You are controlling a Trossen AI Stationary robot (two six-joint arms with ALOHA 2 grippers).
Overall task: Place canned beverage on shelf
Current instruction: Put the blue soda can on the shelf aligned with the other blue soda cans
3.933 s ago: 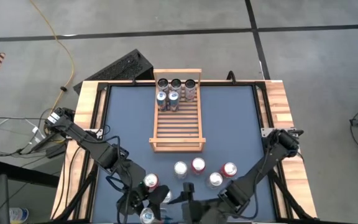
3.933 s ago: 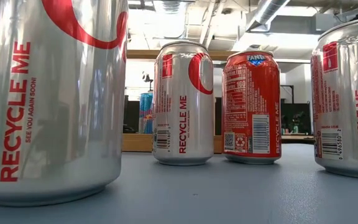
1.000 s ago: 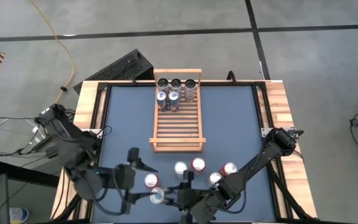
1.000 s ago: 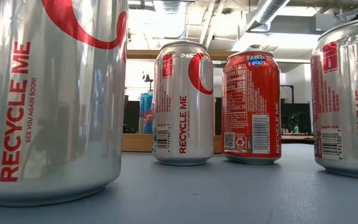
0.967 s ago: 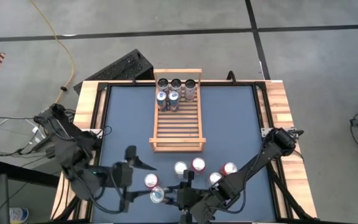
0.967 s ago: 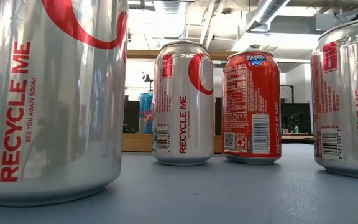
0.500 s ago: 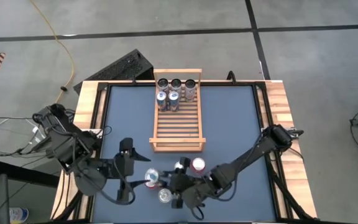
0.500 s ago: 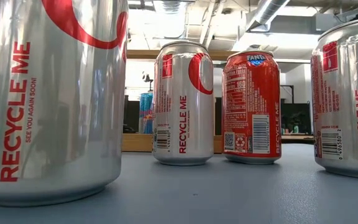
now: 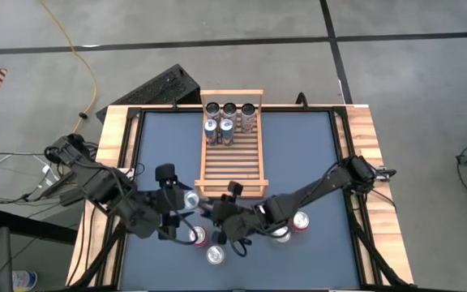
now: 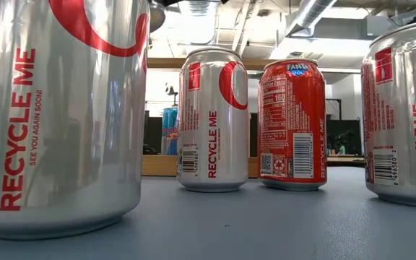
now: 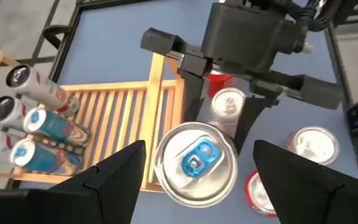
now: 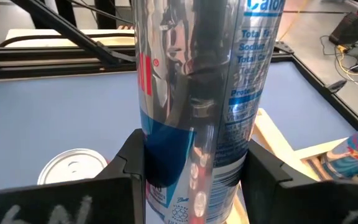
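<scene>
**1 slim can between 2 grippers, just short of the shelf**

We see the slim blue-and-silver can (image 9: 191, 200) held tilted in the air, its top leaning toward the left gripper, beside the left corner of the shelf's near rail. The right gripper (image 12: 194, 162) has it: the right wrist view shows both fingers pressed against the can's sides, low on the body. Its base is hidden, but the can is well clear of the table (image 9: 298, 146).

The left gripper (image 11: 197, 149) reaches in from the other side. Its 2 fingers are spread and straddle the can's top, with a gap showing on each side of the rim, so we read it as not gripping.

The shelf (image 9: 232, 162) lies just beyond the can, away from the robot and a little to its right. 5 cans (image 9: 227, 118) already fill the far end, and the slats nearer us are bare. We judge the next move to be a handover to the left gripper. The can has to end upright and stay above the rail. The left fingers would have to close on the can first. Loose cans (image 9: 215, 255) stand close behind both arms, so a wide swing could knock 1 over.
</scene>
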